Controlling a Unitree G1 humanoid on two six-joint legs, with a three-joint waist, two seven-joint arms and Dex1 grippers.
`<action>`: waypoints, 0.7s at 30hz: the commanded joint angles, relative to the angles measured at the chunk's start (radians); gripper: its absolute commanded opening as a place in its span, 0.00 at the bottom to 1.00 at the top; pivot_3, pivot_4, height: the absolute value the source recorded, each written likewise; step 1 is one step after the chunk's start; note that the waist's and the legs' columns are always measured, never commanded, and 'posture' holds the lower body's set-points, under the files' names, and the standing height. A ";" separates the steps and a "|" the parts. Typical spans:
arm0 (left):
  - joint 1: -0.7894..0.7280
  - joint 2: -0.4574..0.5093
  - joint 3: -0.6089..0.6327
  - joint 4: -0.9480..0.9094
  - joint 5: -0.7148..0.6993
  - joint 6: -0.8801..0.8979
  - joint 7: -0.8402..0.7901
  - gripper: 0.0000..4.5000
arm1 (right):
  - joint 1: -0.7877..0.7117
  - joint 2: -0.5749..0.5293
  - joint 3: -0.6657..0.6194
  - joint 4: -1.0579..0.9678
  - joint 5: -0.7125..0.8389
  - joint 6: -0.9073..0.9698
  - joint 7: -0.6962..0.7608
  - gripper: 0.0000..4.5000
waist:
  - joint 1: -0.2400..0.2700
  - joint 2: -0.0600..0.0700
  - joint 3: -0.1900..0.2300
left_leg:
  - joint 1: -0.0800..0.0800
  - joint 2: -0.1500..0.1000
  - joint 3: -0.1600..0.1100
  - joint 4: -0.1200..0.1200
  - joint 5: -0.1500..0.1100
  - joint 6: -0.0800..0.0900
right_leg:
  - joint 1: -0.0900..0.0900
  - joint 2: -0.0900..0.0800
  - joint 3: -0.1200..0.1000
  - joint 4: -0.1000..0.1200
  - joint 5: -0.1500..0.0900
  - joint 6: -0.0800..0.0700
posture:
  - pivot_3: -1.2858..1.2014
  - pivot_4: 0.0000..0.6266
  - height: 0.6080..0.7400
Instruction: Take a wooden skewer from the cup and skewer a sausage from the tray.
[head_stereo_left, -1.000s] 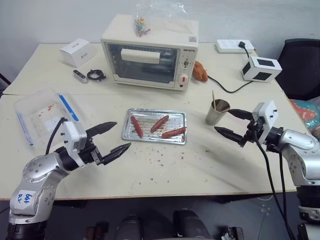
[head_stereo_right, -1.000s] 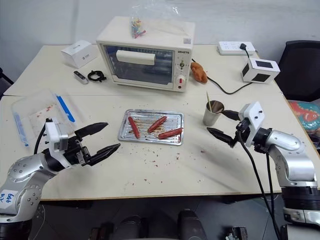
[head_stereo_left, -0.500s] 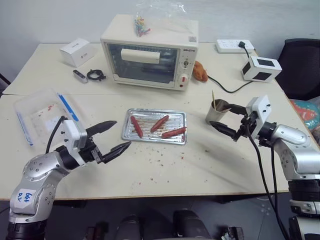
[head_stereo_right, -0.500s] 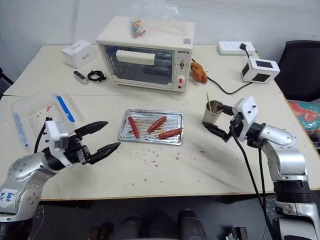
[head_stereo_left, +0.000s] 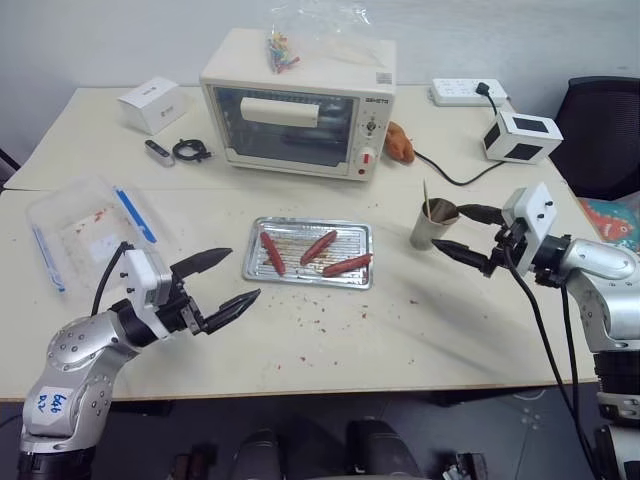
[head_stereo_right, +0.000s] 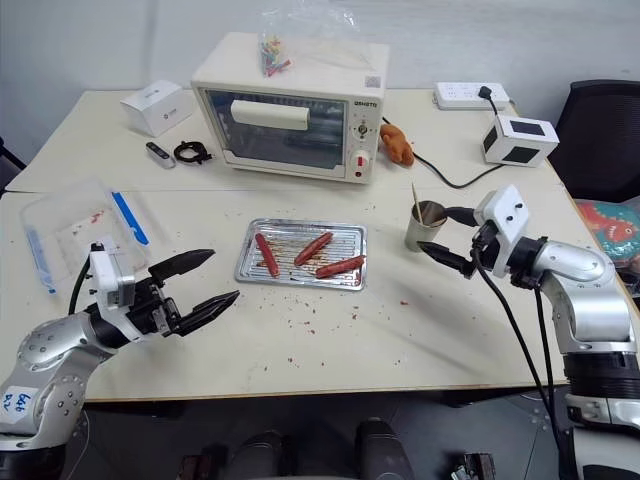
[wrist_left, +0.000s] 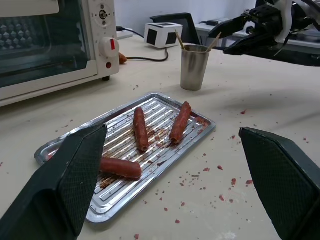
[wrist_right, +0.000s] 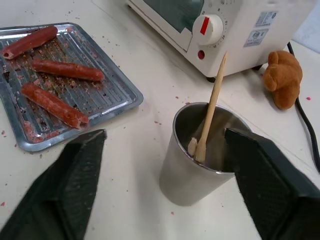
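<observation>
The silver metal cup (head_stereo_left: 432, 226) stands on the table right of the tray (head_stereo_left: 300, 281), with a wooden skewer (wrist_right: 212, 95) leaning upright in it. My right gripper (head_stereo_left: 448, 226) is open at the cup's right side. One finger is beside the rim and the other lower down, in front of the cup. Neither finger grips anything. Three red-brown sausages (head_stereo_left: 272, 252) (head_stereo_left: 320, 246) (head_stereo_left: 347, 264) lie in the crumb-speckled tray. My left gripper (head_stereo_left: 244, 273) hangs open and empty above the table, left of the tray's front corner.
A cream toaster oven (head_stereo_left: 300, 100) stands behind the tray, with a brown toy (head_stereo_left: 400, 143) at its right. A white cube box (head_stereo_left: 522, 135) and its cable lie behind the cup. A clear plastic box (head_stereo_left: 85, 230) sits at the left. Crumbs dot the table.
My right gripper has moved slightly toward the back of the table beside the cup, and its fingers now stand either side of the cup's right edge. The left gripper has stayed in place.
</observation>
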 joint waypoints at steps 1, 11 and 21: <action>0.003 -0.001 0.016 -0.014 0.007 -0.028 -0.006 1.00 | -0.018 -0.018 -0.023 -0.018 -0.001 -0.020 0.009 0.55 | 0.000 0.000 0.000 | 0.000 0.000 0.000 0.000 0.000 0.000 | 0.000 0.000 0.000 0.000 0.000 0.000 | 0.52 0.24 1.00; -0.025 0.006 0.006 -0.032 0.000 -0.003 0.020 1.00 | -0.033 -0.037 -0.017 0.006 -0.044 -0.048 0.024 0.17 | 0.000 0.000 0.000 | 0.000 0.000 0.000 0.000 0.000 0.000 | 0.000 0.000 0.000 0.000 0.000 0.000 | 0.52 0.24 1.00; -0.032 0.001 0.004 -0.031 0.004 -0.001 0.026 1.00 | -0.065 -0.048 -0.017 0.048 -0.064 -0.077 0.051 0.17 | -0.001 0.000 0.000 | 0.000 0.000 0.000 0.000 0.000 0.000 | 0.000 0.000 0.000 -0.001 0.000 0.000 | 0.52 0.24 1.00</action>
